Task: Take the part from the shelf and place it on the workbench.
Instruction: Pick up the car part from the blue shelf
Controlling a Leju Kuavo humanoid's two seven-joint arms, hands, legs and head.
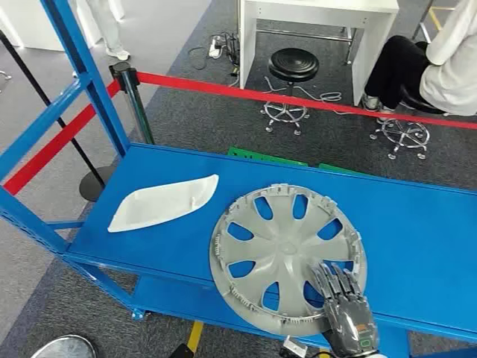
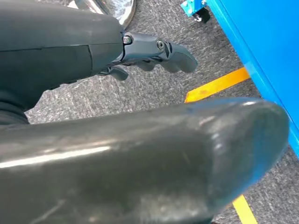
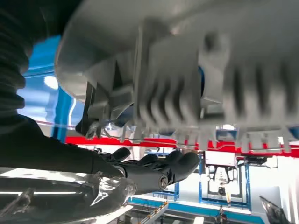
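A round grey hubcap [image 1: 281, 250] lies flat on the blue shelf [image 1: 411, 224], reaching its near edge. To its left lies a white curved trim part [image 1: 163, 203]. My right hand [image 1: 343, 306] reaches over the hubcap's near right rim with its fingers stretched out flat. The right wrist view shows the ribbed rim of the hubcap [image 3: 176, 70] very close, with a thin gap between it and my right hand [image 3: 151, 170], which holds nothing. My left hand [image 2: 151, 51] hangs over the carpet beside the shelf, fingers loosely extended and holding nothing.
A blue upright post [image 1: 84, 71] frames the shelf's left side. Behind the shelf run a red barrier belt [image 1: 292, 97] on a stanchion [image 1: 132, 93], a black stool [image 1: 292, 67], a white table [image 1: 315, 15] and a seated person [image 1: 433, 60]. Yellow floor tape [image 2: 215, 84] lies near the shelf base [image 2: 253, 46].
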